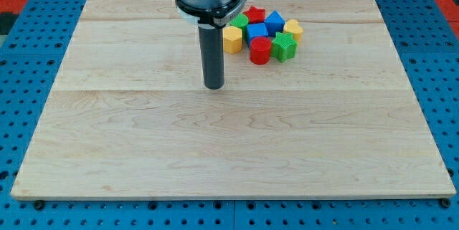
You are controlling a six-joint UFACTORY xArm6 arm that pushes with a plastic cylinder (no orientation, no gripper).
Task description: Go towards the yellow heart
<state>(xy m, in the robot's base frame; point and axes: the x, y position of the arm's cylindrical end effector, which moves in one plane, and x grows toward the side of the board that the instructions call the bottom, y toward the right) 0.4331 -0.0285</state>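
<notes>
My tip [214, 87] has no gripper to open or hold anything, so from the desk [143, 151] centre it should slide toward the top-right corner, skirting the red block [259, 51], to reach the yellow heart [292, 29].

Board: I see a pale wooden table top [237, 151], planks running left to right.
Surround: blue perforated panel [14, 79] on every side.
Light: even, soft.
</notes>
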